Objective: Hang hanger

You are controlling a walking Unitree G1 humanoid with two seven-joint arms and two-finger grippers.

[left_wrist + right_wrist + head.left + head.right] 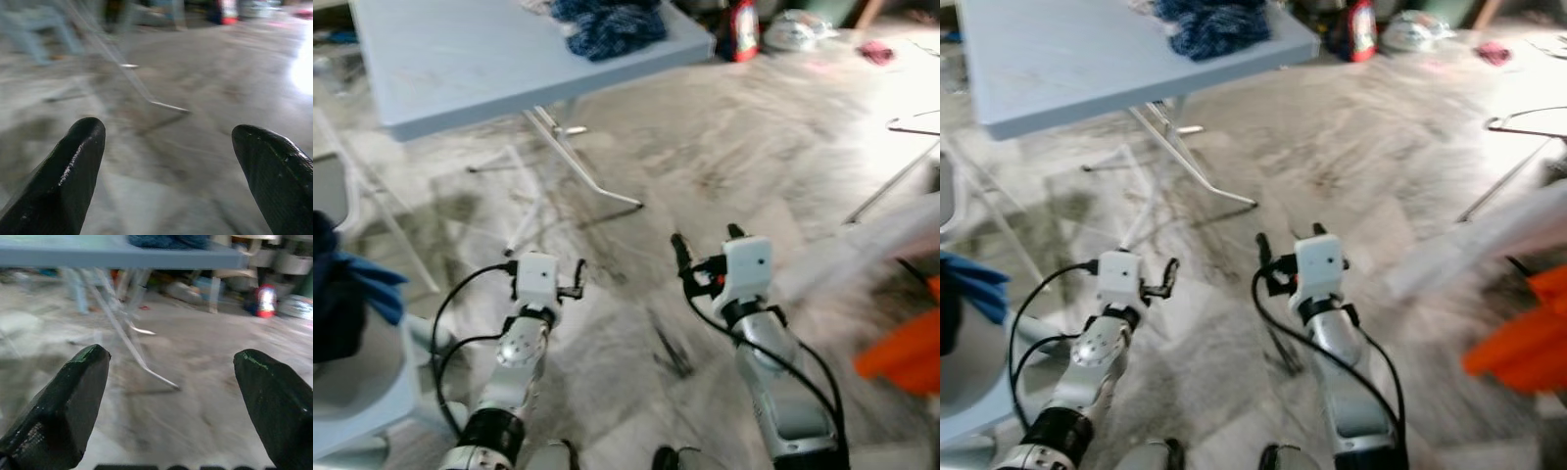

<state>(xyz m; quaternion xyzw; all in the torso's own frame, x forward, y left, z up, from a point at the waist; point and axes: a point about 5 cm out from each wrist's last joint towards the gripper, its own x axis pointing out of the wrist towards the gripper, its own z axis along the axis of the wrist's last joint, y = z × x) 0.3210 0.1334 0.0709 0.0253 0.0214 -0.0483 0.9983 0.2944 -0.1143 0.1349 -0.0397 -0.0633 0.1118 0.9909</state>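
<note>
Hanger: I can't pick it out in this blur. Your left gripper (161, 161) and right gripper (171, 396) both hover spread wide, empty, over marbled floor (724, 157), near the grey folding table (460, 59) bearing blue cloth (607, 24).

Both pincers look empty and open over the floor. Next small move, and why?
Probably turn toward the robot's right and find the hanger first. The left pincer and right pincer are both open with nothing between the fingers, held over bare marble floor. A thin hanger-like wire shape lies far right, but blur makes it uncertain. The blue table holds a dark garment and a whitish item.
</note>
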